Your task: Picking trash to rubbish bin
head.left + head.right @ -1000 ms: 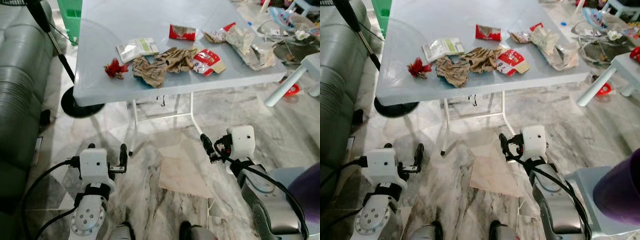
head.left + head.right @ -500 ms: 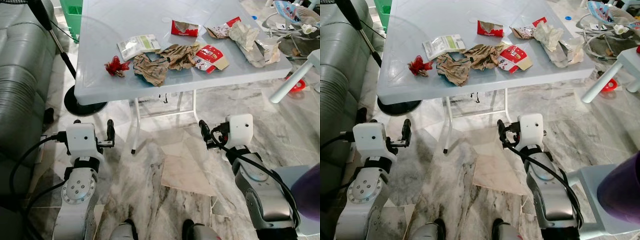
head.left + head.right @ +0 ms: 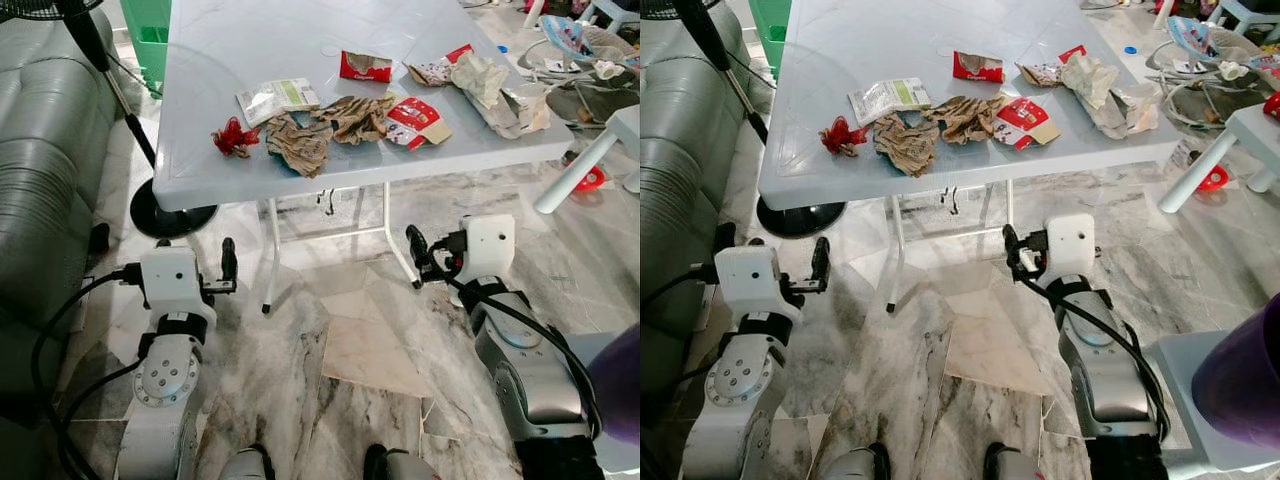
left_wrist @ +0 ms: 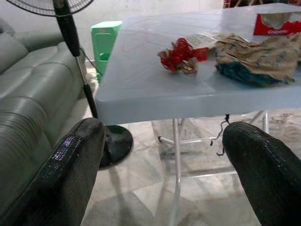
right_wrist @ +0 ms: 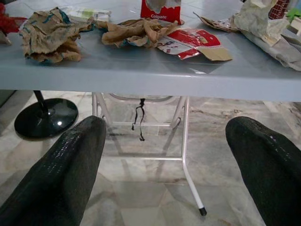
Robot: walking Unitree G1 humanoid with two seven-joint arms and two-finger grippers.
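— Left claw [image 3: 226, 262]?
— Released, two long black fingers [image 4: 70, 169] spread wide, holding nothing; raised in front of the body just above the height of the pale grey plastic folding surface [image 3: 250, 40], over the marbled tile floor [image 3: 350, 350]

— And the right claw [image 3: 417, 255]?
— Also released, black fingers [image 5: 66, 165] well apart, empty; level with the left one, in front of the surface

— Out from there?
— On the surface, near its front edge: crumpled red foil wrapper [image 3: 231, 137] toward the left, then crumpled brown paper bag with blue print [image 3: 298, 144], touching a second crumpled brown paper wad [image 3: 352, 115]. Just behind the wrapper, flat white and green sachet [image 3: 275, 98]. Beside the brown wad, flattened red and white carton [image 3: 418, 121]; behind it, torn red toothpaste box [image 3: 365, 66]. Toward the right end, heap of crumpled whitish paper and wrappers [image 3: 495, 88]

— Around the surface?
— Grey leather sofa [image 3: 50, 180] on the left, black round base of a standing fan [image 3: 170, 208] beside it, green plastic bin [image 3: 150, 40] farther back. White stool leg [image 3: 580, 165] and loose clutter on the floor to the right
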